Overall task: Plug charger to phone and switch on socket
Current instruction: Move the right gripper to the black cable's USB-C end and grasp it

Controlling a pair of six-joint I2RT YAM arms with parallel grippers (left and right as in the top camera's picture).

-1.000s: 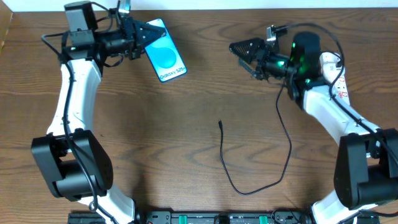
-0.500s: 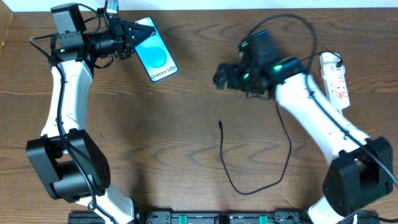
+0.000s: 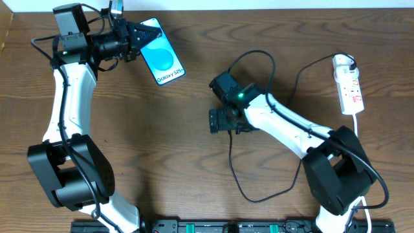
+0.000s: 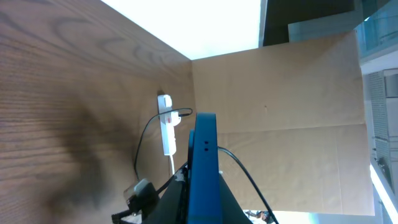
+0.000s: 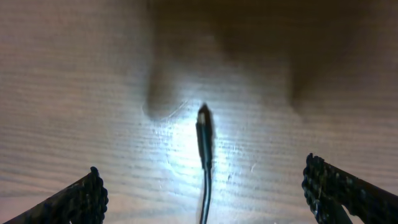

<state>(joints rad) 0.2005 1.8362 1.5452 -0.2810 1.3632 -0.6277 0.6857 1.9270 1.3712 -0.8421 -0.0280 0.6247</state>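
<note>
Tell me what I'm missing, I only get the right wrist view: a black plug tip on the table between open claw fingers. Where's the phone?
Observer: The left claw grips the phone at the back left, screen facing up.
Operator: And the power strip?
Observer: It lies along the right edge, the cable running to its far end.
Operator: Cable tangled?
Observer: No, it lies in one loose curve near the front edge.

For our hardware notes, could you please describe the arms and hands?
The left arm and right arm have white links, black joints and thin black cables. The left hand and right hand are black; a green light glows near the right one.
</note>
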